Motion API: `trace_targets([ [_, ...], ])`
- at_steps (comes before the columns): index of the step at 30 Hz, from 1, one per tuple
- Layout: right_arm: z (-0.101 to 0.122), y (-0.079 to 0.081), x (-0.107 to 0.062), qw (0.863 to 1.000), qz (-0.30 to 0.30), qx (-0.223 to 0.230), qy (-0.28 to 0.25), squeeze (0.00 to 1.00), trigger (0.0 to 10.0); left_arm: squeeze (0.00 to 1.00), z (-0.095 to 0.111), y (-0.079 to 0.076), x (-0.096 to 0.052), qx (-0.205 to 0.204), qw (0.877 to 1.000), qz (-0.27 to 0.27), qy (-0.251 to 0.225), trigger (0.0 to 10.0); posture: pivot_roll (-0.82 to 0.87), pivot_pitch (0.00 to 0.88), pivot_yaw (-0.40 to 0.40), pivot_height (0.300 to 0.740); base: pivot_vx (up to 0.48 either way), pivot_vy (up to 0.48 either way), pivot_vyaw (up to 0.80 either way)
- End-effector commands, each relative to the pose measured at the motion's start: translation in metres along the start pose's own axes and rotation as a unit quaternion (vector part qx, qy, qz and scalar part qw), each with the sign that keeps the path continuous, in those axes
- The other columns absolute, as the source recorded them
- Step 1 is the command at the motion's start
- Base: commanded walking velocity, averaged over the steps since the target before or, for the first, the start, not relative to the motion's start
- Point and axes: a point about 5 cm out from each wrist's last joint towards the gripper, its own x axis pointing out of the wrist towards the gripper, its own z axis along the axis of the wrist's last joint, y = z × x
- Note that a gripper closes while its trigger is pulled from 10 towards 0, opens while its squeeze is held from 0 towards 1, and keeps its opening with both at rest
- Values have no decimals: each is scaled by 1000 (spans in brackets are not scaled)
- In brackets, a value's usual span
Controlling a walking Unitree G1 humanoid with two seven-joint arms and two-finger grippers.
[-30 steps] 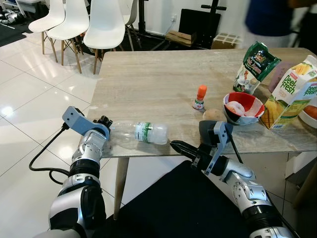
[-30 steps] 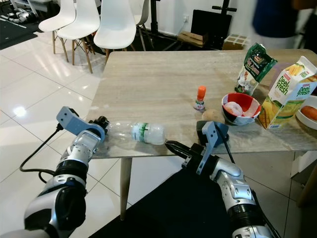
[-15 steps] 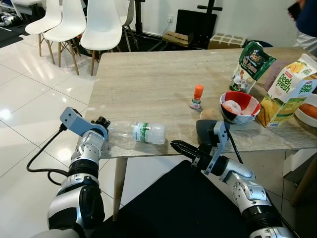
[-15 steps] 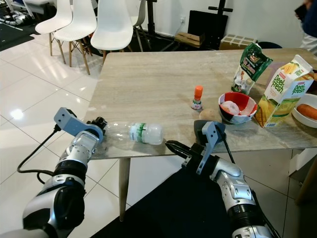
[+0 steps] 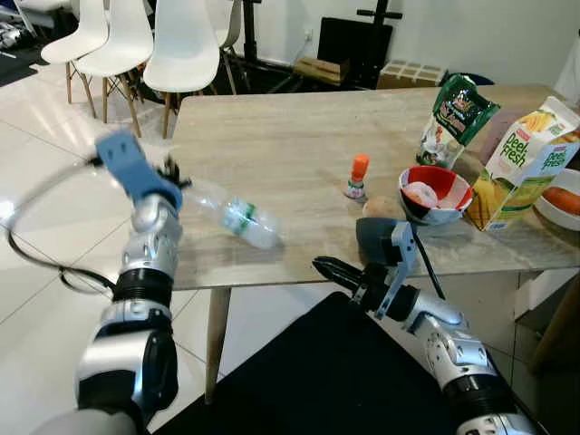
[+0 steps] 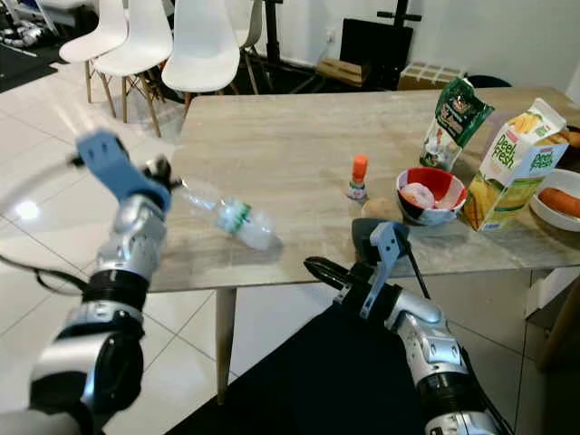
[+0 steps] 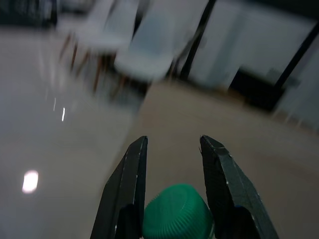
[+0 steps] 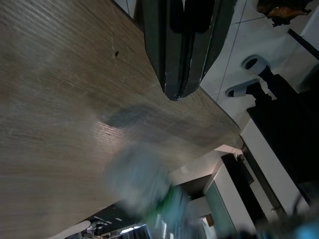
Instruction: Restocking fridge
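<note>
while the left tool [image 5: 172, 177] is pinching the water bottle [image 5: 231, 213] by its green cap [image 7: 175, 211], holding it tilted above the desk [image 5: 299, 154] for carrying, the right tool [image 5: 328, 268] is waiting, pressed together, near the desk's edge.

A long wooden table [image 5: 290, 145] stood on a shiny white tiled floor [image 5: 45, 181]. A tiny bottle with an orange cap [image 5: 357, 176] stood near the middle. Beside it sat a red bowl [image 5: 439, 195], with a potato [image 5: 379, 207] just in front. A juice carton [image 5: 518, 167] and a green bag [image 5: 455, 120] stood at the far right, next to a white plate [image 5: 560, 207].
</note>
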Motion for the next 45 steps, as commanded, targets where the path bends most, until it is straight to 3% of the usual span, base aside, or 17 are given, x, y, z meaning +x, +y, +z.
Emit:
trace_targets([
  [1,0,-2,0,1000,-4,-4,4,0,10000,0,10,-1,1,26,999,-12,-25,0,-58,73,34,740,0,0,0],
  [4,0,-2,1,1000,-7,-4,0,0,10000,0,40,-22,5,89,991,-60,-82,0,-58,72,36,740,0,0,0],
  [6,0,-2,1,1000,-7,-4,0,0,10000,0,40,-22,5,89,991,-60,-82,0,-58,72,36,740,0,0,0],
  [8,2,-4,1,1000,-12,-4,-3,0,10000,0,51,-33,8,129,983,-92,-89,471,-59,72,39,740,0,0,0],
  [14,3,-5,1,1000,-18,-4,-7,0,10000,0,56,-37,9,188,972,-107,-90,0,-60,71,42,740,0,0,0],
  [16,3,-5,0,1000,-21,-2,-9,0,10000,0,58,-37,9,240,960,-116,-90,0,-59,72,43,740,0,0,0],
  [17,3,-5,0,1000,-21,-2,-9,0,10000,0,58,-37,9,240,960,-116,-90,0,-59,72,43,740,0,0,0],
  [19,2,-5,0,1000,-23,-1,-9,0,10000,0,56,-35,10,287,947,-120,-80,0,-58,74,41,740,0,0,0],
  [21,2,-5,0,1000,-24,0,-9,0,10000,0,55,-34,10,307,941,-121,-76,0,-57,75,41,740,0,0,0],
  [26,1,-5,0,1000,-27,3,-9,0,10000,0,42,-26,11,341,931,-120,-42,0,-57,76,41,740,0,0,0],
  [30,1,-6,0,999,-30,5,-11,0,10000,0,38,-22,10,366,922,-117,-42,0,-58,77,41,740,0,0,0],
  [40,-2,-7,-1,998,-52,19,-22,0,10000,0,31,-19,6,413,899,-99,-107,0,-57,81,43,740,0,0,0],
  [45,-3,-6,-1,998,-54,21,-24,0,10000,0,26,-21,4,408,899,-105,-120,0,-58,82,46,740,0,0,0],
])
